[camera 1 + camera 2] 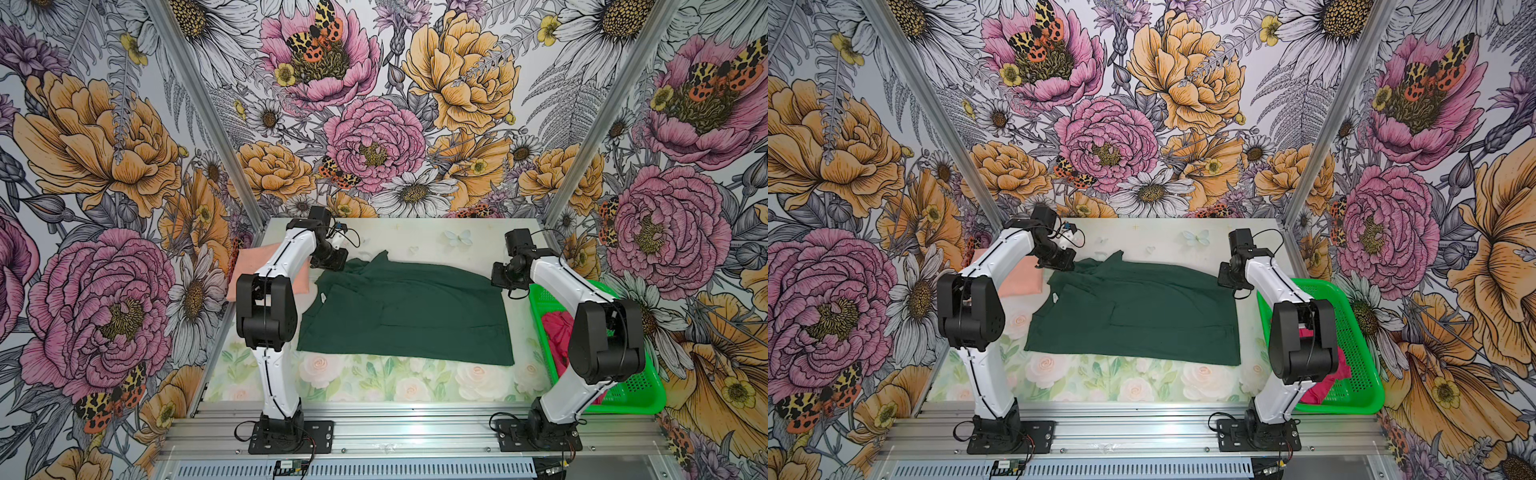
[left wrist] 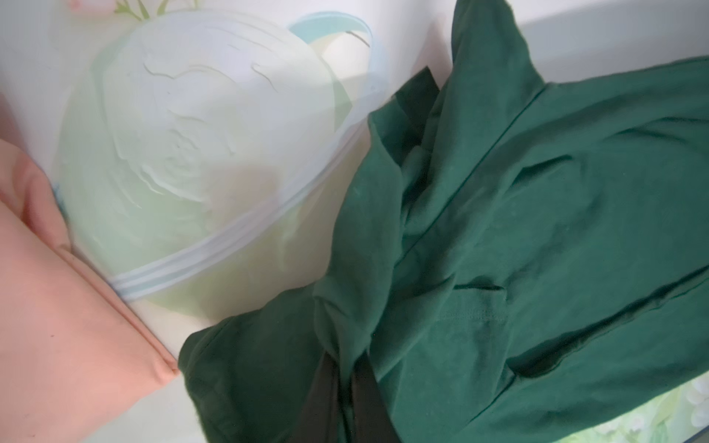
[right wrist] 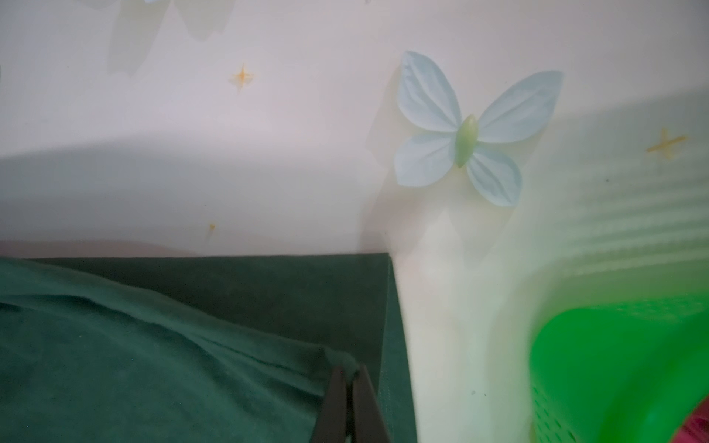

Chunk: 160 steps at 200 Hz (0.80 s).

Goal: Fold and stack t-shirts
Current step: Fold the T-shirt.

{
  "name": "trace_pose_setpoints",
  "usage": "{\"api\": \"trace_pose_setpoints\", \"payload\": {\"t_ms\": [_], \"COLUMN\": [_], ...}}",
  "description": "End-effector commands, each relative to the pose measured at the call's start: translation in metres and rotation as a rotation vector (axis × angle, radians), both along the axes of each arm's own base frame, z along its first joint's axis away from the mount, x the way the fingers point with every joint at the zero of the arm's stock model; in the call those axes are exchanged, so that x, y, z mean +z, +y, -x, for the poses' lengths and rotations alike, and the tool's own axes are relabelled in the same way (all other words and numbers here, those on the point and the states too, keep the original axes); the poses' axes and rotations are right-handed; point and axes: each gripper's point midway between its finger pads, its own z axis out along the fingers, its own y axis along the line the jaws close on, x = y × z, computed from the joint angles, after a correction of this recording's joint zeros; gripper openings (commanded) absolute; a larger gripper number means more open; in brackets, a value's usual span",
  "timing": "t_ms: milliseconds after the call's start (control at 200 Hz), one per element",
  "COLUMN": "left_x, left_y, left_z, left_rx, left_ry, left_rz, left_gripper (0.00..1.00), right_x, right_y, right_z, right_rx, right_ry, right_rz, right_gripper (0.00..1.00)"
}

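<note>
- Green t-shirt [image 1: 407,316]: lay spread across the mid counter [image 1: 374,382], near edge flat, far-L part bunched into folds w/ one flap poking toward the back wall.
- Left gripper [image 2: 347,364]: sat at the shirt's far-L corner; the wrist view showed both dark fingers [image 2: 326,387] pressed together w/ a ridge of green cloth pinched between them.
- Right gripper [image 3: 347,374]: sat at the far-R corner, jaws likewise clamped on a raised fold of the green t-shirt, just inside its straight side hem.
- Peach t-shirt [image 1: 245,262]: folded flat at the counter's far-L side, partly behind the L arm, its corner just beside the green cloth.
- Crimson t-shirt [image 1: 559,332]: lay crumpled inside the green basket [image 1: 623,409] at the counter's R edge, partly hidden by the R arm.
</note>
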Motion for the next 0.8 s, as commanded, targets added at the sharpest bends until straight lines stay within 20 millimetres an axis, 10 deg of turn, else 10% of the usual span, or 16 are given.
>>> {"api": "trace_pose_setpoints", "payload": {"t_ms": [0,670,795], "left_x": [0.015,0.036,0.019], "left_y": [0.003,0.010,0.004], "left_z": [0.003,0.040,0.049], "left_rx": [0.016,0.045,0.049], "left_ry": [-0.061,-0.111,-0.016], "left_rz": [-0.086,-0.142,-0.094], "left_gripper": [0.00,0.04,0.35], "right_x": [0.018,-0.010,-0.023], "right_y": [-0.010,-0.014,-0.011], "right_z": [0.007,0.058,0.069], "right_rx": [-0.011,0.010,0.026], "right_ry": [-0.056,0.079,0.156], "right_rz": [0.062,0.083,0.074], "right_gripper": [0.00,0.00,0.00]}}
